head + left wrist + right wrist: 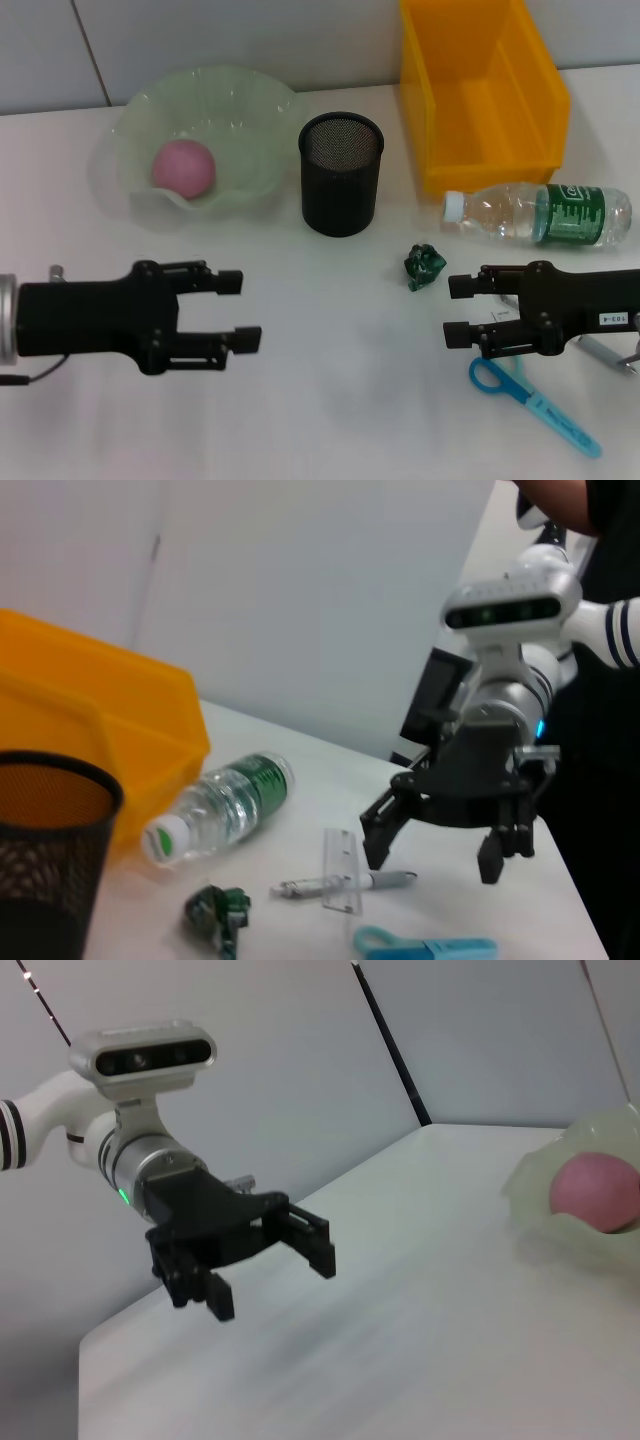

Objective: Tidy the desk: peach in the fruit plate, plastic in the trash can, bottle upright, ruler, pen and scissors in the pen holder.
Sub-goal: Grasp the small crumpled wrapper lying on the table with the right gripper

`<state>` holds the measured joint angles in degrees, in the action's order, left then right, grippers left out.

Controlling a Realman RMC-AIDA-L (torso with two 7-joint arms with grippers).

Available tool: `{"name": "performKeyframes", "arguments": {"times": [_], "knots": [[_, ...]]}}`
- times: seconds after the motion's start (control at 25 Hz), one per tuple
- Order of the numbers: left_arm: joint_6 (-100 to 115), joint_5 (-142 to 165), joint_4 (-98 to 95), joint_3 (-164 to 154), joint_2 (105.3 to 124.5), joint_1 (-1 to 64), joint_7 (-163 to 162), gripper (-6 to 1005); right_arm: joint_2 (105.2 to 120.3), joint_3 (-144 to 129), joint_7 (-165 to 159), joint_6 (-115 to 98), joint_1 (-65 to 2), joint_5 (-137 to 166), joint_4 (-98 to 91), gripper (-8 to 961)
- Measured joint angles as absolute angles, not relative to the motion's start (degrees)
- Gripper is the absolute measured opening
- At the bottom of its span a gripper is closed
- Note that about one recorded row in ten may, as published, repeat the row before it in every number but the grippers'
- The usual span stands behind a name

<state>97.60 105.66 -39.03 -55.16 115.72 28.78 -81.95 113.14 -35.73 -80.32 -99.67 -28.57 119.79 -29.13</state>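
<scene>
We are holding our left gripper (236, 310) wide apart at 8 o'clock, while the peach (183, 167) is sitting in the fruit plate (250, 110) at 11 o'clock. Our right gripper (458, 311) is spreading apart at 4 o'clock, above the scissors (530, 392) and under the lying bottle (540, 213).

Bright, even light — soft shadows, slight blur.
</scene>
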Motion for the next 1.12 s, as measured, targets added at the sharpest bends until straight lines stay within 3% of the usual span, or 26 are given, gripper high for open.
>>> {"name": "performKeyframes", "arguments": {"times": [0.52,0.64,0.72,0.84,1.12], "knots": [[97.1,107.24,-38.67,-54.71,116.85,29.21,-81.73,768,113.46,-34.53,-77.89,-100.29,-28.48,117.61,-29.31,821],[96.88,107.24,-38.67,-54.68,117.0,29.24,-81.48,768,114.75,-33.06,-72.7,-99.55,-27.8,112.22,-29.69,820],[96.55,107.24,-38.67,-54.7,117.22,29.27,-81.12,768,117.1,-32.22,-69.97,-95.04,-27.26,108.3,-32.59,820],[95.98,107.24,-38.67,-54.74,117.25,29.22,-81.12,767,118.3,-32.23,-70.01,-90.71,-27.2,108.12,-35.08,821],[95.38,107.23,-38.67,-54.74,117.25,29.06,-81.12,767,118.79,-34.14,-70.14,-84.54,-27.44,108.63,-36.04,821]]}}
